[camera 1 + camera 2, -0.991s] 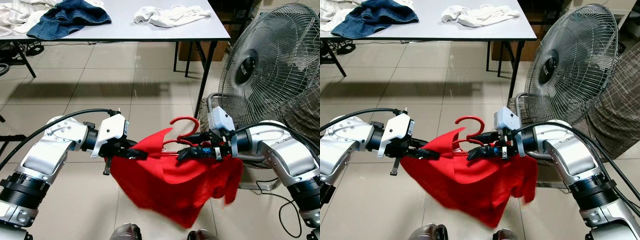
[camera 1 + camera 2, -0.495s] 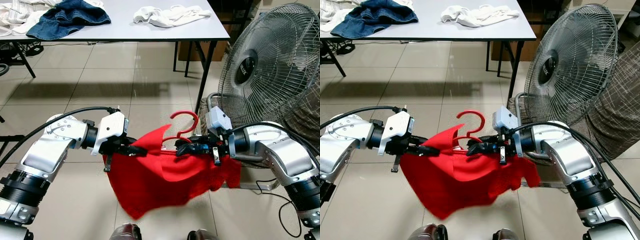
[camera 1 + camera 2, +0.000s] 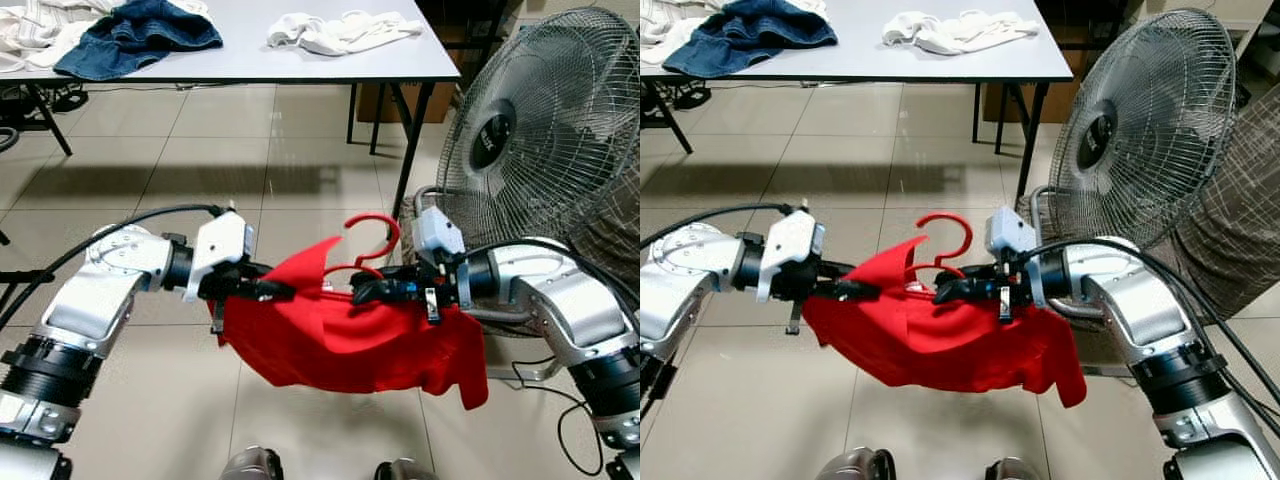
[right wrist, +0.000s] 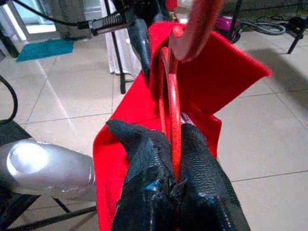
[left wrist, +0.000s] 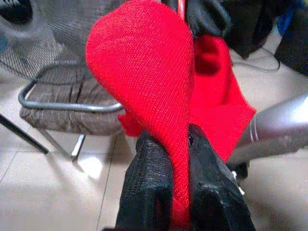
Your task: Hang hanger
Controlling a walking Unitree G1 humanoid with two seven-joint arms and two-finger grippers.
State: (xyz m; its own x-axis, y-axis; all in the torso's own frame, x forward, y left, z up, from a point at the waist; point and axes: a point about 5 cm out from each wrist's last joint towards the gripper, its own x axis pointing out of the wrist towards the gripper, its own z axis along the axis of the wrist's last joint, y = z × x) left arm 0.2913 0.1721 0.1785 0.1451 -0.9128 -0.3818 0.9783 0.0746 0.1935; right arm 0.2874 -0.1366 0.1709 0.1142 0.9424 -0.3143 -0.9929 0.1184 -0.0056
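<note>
Hanger: a red plastic clothes hanger with a curled hook (image 3: 368, 243) is held in the air between the two arms, hook pointing up, with nothing to hang it on visible near it.
Garment: a red knitted cloth garment (image 3: 345, 340) is draped over the hanger and sags below it, well above the floor; one peak of it stands up just beside the hook.
Right gripper: the right gripper (image 3: 362, 291) has its black fingers (image 4: 192, 159) together, clamped on the hanger's thin red bar just under the hook. My guess is that this grip carries the hanger and keeps the hook free.
Left gripper: the left gripper (image 3: 272, 291) is on the far side of the hook from the right one, its fingers (image 5: 149, 183) pinched on a fold of the red cloth. That probably keeps the garment spread along the hanger so it does not slide off.
Step in hand: judged from this, the garment is on the hanger, but the hanging is not yet done.
Fan: a large round wire-caged floor fan (image 3: 545, 120) stands close behind the right arm.
Worktop: a grey worktop on black legs (image 3: 240, 55) lies well beyond the hanger, bearing a blue denim heap (image 3: 135, 35) and crumpled white cloth (image 3: 340, 30).
Floor: pale glossy square tiles (image 3: 150, 170) run under everything.
</note>
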